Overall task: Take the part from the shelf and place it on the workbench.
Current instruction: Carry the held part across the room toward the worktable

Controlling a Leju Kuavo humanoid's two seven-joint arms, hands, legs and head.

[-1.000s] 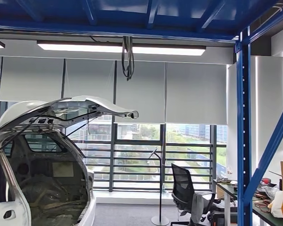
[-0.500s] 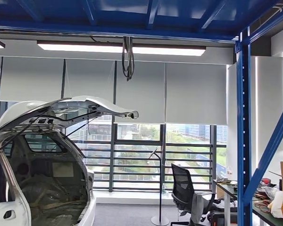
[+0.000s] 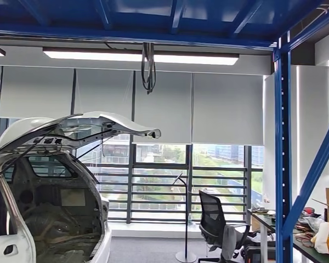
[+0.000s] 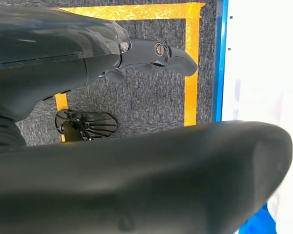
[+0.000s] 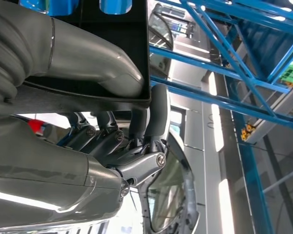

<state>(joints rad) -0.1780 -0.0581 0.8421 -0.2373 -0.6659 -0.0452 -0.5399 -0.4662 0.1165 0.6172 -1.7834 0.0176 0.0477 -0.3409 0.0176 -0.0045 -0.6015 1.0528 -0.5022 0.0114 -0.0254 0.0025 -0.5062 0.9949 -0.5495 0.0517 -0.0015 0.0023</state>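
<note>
The right hand (image 5: pixel 112 141) is built in smooth silver-grey shells, its wrist cover ribbed in soft rings near the picture's edge. A thick grey thumb (image 5: pixel 100 63) with a glossy rounded tip runs out from that cover. The fingers (image 5: pixel 156 117) are darker grey, linked by bright metal bars with small round screw heads at the pivots (slotted ones, by the look of them). The left hand (image 4: pixel 152 53) is darker altogether: black glossy casing, a charcoal finger with one silver screw.
</note>
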